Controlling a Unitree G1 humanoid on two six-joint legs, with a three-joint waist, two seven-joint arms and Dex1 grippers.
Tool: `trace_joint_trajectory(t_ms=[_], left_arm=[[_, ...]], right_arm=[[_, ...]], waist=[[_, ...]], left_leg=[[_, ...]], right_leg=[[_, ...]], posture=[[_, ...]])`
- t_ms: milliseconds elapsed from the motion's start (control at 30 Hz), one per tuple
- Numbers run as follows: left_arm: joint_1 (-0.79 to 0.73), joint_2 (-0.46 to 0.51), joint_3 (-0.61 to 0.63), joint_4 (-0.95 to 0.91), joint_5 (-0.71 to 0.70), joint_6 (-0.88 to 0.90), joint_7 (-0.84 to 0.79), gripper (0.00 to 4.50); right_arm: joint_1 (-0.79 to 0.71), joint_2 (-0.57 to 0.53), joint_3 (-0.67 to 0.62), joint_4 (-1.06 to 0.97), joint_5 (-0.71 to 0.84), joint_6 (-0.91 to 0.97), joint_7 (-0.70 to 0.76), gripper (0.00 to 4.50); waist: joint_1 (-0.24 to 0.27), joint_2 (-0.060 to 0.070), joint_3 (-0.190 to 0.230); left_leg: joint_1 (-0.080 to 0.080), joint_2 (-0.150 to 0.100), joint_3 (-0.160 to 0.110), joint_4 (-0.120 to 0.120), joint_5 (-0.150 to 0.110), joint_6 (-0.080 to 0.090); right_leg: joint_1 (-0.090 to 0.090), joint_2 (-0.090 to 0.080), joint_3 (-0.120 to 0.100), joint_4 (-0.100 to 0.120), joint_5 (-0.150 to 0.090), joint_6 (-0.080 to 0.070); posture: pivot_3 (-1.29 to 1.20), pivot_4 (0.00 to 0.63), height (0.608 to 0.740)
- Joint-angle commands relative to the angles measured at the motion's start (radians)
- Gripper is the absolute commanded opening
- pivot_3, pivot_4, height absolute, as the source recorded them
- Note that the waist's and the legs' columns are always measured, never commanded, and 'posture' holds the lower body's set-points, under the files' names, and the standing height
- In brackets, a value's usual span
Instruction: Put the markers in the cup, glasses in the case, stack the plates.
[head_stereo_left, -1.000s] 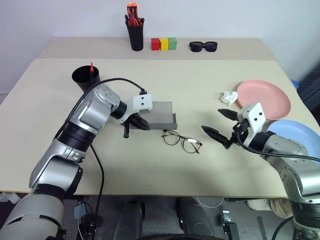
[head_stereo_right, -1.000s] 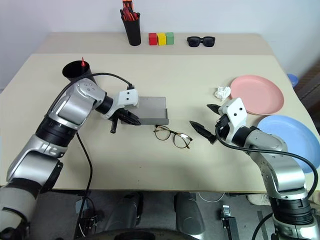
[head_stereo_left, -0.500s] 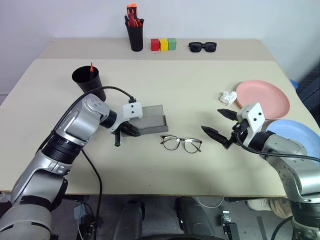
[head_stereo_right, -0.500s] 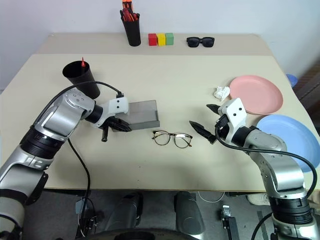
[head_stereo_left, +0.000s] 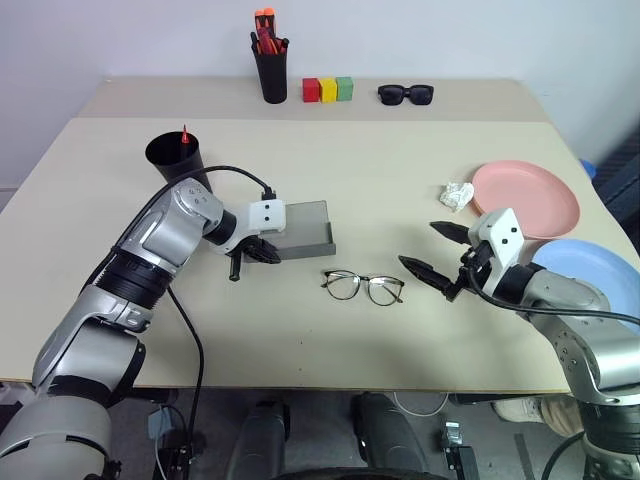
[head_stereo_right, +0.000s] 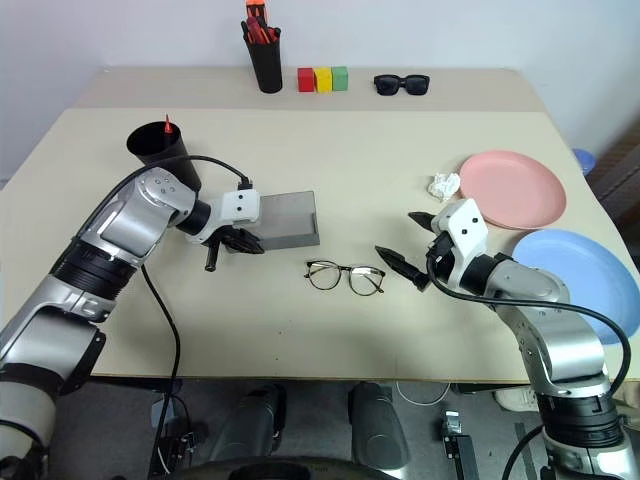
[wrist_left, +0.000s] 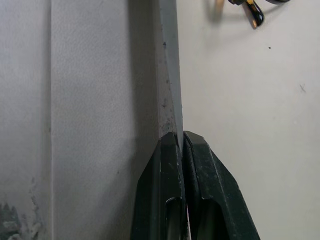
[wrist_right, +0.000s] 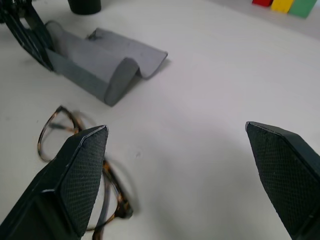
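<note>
The grey case (head_stereo_left: 300, 228) lies open left of the table's middle. My left gripper (head_stereo_left: 262, 250) is shut on the case's thin side wall (wrist_left: 167, 75). The wire-framed glasses (head_stereo_left: 363, 286) lie flat just in front and to the right of the case, apart from it. My right gripper (head_stereo_left: 420, 246) hangs open to the right of the glasses, holding nothing. The black cup (head_stereo_left: 175, 160) stands at the left with a red-tipped marker (head_stereo_left: 183, 133) sticking out. A pink plate (head_stereo_left: 527, 198) and a blue plate (head_stereo_left: 590, 270) lie side by side at the right.
At the back stand a black pen holder with orange-red pens (head_stereo_left: 271, 70), red, yellow and green blocks (head_stereo_left: 328, 88) and black sunglasses (head_stereo_left: 406, 93). A crumpled white paper (head_stereo_left: 458, 194) lies beside the pink plate.
My left gripper has dragged the case to the left, away from the glasses. The glasses have turned from tilted to level. The right gripper has stayed in place.
</note>
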Motion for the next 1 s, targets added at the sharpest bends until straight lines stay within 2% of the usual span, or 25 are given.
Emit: trace_joint_trajectory(t_ms=[33,267,367,500,600,933,1000], left_arm=[[0.008,0.014,0.003,-0.038,0.001,-0.007,-0.014,0.11],[0.024,0.024,0.005,-0.053,-0.007,0.017,-0.032,0.11],[0.030,0.019,0.015,-0.064,-0.014,0.023,-0.023,0.81],[0.042,0.010,0.022,-0.075,-0.018,0.032,-0.003,2.69],[0.048,0.007,0.021,-0.089,-0.018,0.040,0.004,4.32],[0.005,-0.044,0.004,-0.033,-0.003,0.043,0.050,4.42],[-0.009,-0.051,-0.003,-0.012,-0.001,0.064,0.038,3.90]], right_arm=[[0.006,-0.011,-0.033,-0.033,0.009,-0.016,0.008,4.50],[0.010,-0.028,-0.026,-0.022,0.009,-0.038,0.061,4.50],[0.001,-0.036,-0.022,-0.009,0.004,-0.042,0.081,4.50],[-0.013,-0.040,-0.014,0.007,-0.003,-0.047,0.102,4.50],[-0.025,-0.039,-0.008,0.018,-0.006,-0.050,0.109,4.50],[-0.066,-0.030,0.001,0.026,-0.011,-0.038,0.111,4.50],[-0.066,-0.029,0.000,0.025,-0.012,-0.038,0.108,4.50]], waist=[[0.000,0.000,0.000],[-0.001,0.000,0.000],[-0.001,0.000,0.000],[0.000,0.000,0.000],[0.001,0.000,0.000],[0.000,0.000,0.000],[0.000,0.000,0.000]], left_leg=[[0.000,0.000,0.000,0.000,0.000,0.000],[0.000,0.000,0.000,0.001,0.000,0.000],[0.000,0.000,0.000,0.001,0.000,0.000],[0.000,0.000,0.000,0.002,0.000,0.000],[-0.001,0.000,0.000,0.003,0.000,0.000],[0.000,0.000,0.000,0.004,0.000,0.000],[-0.001,0.000,0.000,0.004,0.000,0.000]], right_leg=[[0.000,0.000,0.000,0.000,0.000,0.000],[0.000,0.000,0.000,0.001,0.000,0.000],[0.000,0.000,0.000,0.001,0.000,0.000],[0.000,0.000,0.000,0.001,0.000,0.000],[0.000,0.000,0.000,0.002,0.000,0.000],[0.000,0.000,0.000,0.002,0.000,0.000],[0.000,0.000,0.000,0.002,0.000,0.000]], posture=[[0.00,0.150,0.740],[0.00,0.150,0.740],[0.00,0.150,0.740],[0.00,0.150,0.740],[0.00,0.150,0.740],[0.00,0.150,0.740],[0.00,0.150,0.740]])
